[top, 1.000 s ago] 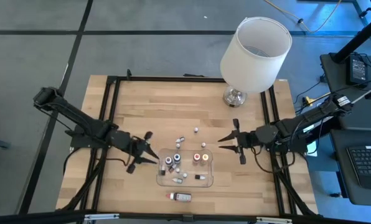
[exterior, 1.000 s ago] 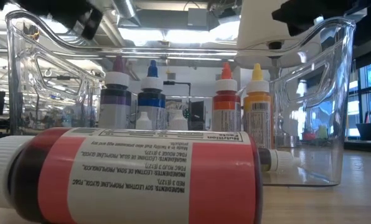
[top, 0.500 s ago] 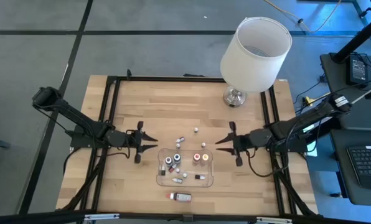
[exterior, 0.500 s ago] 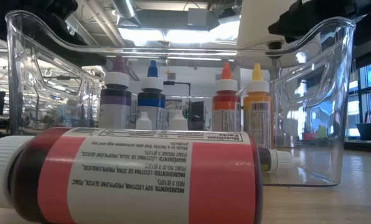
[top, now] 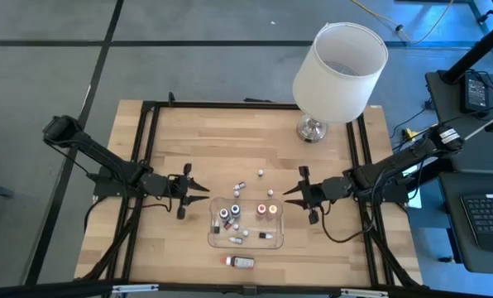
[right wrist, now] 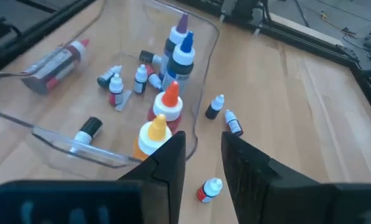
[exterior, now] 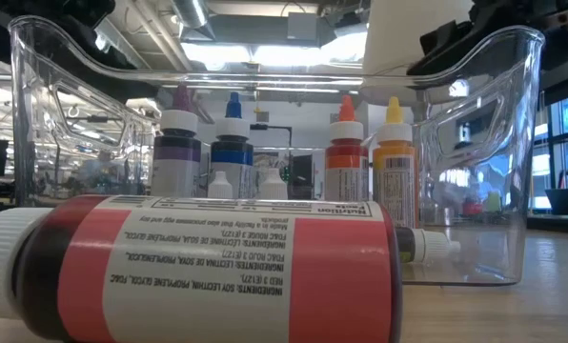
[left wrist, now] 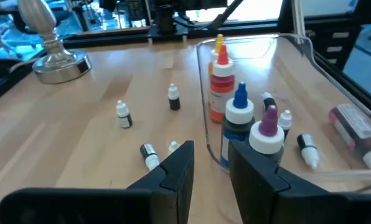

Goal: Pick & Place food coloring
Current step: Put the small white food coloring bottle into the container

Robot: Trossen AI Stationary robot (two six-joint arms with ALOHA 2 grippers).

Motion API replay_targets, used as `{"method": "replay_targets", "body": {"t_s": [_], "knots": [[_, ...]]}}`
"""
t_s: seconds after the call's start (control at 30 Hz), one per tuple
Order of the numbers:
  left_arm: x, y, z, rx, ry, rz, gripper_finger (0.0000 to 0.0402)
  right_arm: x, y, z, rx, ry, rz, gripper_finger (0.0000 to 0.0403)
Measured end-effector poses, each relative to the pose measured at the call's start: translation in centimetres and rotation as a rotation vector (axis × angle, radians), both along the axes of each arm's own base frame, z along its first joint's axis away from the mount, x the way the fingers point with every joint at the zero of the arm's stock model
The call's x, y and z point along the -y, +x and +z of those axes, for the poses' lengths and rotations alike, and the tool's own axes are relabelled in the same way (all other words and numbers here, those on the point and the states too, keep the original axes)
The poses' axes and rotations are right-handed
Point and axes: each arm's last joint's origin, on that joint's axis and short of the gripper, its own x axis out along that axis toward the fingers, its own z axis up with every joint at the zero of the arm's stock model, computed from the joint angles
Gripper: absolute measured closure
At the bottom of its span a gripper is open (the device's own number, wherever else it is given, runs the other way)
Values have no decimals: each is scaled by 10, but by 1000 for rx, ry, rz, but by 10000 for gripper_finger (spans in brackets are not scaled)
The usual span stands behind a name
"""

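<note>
Tiny white-capped food coloring bottles (top: 261, 173) are scattered on the wood just beyond a clear tray (top: 248, 241). Three stand upright (left wrist: 173, 97), and one with a dark body lies on its side (right wrist: 208, 188). More tiny bottles lie inside the tray among taller purple, blue, red and yellow dropper bottles (left wrist: 238, 118). My left gripper (top: 200, 192) hovers left of the tray, narrowly open, with nothing between its fingers (left wrist: 211, 167). My right gripper (top: 291, 193) hovers right of the tray, also narrowly open and empty (right wrist: 203, 155). Both point toward the tray.
A large red-labelled bottle (top: 240, 261) lies on its side near the table's front edge, filling the low view (exterior: 208, 272). A white-shaded lamp (top: 339, 62) stands at the far right, its metal base (left wrist: 60, 62) on the wood. A black frame edges the table.
My left gripper has sunk, swung a little toward the table's far edge and levelled out. My right gripper has come down and moved toward the table's left, closer to the tray. No bottle has moved.
</note>
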Motion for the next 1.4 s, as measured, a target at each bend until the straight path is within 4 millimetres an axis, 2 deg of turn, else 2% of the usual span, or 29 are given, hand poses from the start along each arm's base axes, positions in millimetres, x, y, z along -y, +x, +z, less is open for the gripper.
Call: {"method": "replay_targets", "body": {"t_s": [0.27,0.47,0.7,0.83,1.0,1.07,1.2,1.4], "knots": [[0,0,1,6,23,-7,305,14,3,-3,-34,54,-96,296],[1,2,8,78,8,-13,302,26,2,-5,-94,75,-41,296],[1,3,11,114,13,-3,250,37,0,-2,-84,55,-11,296],[0,3,12,120,24,44,211,42,-12,-10,-69,121,31,296],[-2,2,9,96,81,78,193,50,-30,3,52,167,-48,296],[-5,5,12,103,59,119,193,52,-36,9,98,173,-49,296],[-18,18,32,109,-16,187,196,53,-43,10,127,178,-48,296],[-47,40,56,-118,-86,223,194,53,-42,8,120,176,-51,296]]}}
